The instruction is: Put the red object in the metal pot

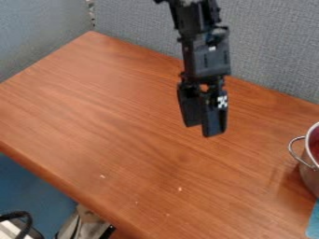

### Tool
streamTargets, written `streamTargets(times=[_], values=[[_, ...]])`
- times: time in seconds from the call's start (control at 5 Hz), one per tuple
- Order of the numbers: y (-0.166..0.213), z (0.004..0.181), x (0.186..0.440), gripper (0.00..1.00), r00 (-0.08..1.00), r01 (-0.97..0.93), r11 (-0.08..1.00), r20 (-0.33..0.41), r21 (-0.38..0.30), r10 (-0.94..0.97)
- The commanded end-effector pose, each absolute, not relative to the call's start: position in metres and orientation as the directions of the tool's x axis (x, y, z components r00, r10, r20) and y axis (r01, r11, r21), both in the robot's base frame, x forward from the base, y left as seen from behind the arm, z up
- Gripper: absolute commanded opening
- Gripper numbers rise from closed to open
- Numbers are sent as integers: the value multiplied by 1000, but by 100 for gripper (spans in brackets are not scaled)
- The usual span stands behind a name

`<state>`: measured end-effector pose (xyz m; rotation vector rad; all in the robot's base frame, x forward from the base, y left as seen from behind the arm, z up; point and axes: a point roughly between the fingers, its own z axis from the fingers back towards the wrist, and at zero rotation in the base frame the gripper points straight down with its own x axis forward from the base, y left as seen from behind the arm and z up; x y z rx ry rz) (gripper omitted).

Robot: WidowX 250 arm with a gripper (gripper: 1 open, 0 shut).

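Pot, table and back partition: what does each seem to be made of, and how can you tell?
Pot: probably metal, smooth and silvery, with a thin wire-like handle.
Table: wood or wood-look laminate, reddish-brown with fine grain.
Partition: likely fabric-covered, matt grey with a speckled texture.
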<state>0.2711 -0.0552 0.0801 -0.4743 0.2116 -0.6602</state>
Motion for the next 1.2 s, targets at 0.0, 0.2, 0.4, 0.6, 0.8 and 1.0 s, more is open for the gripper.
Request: streamTargets(times=[0.0,0.2,0.4,0.6,0.8,1.0], values=[[-68,88,266,100,694,622,636,-54,-457,-718],[-78,92,259,100,616,677,583,-89,-449,-783],[-76,93,258,100,603,703,575,-78,-418,-794],[-72,96,257,100,592,727,568,-68,-386,-803],[-69,98,256,100,580,749,559,-57,-354,-813],[-72,83,256,100,601,736,581,-59,-348,-797]])
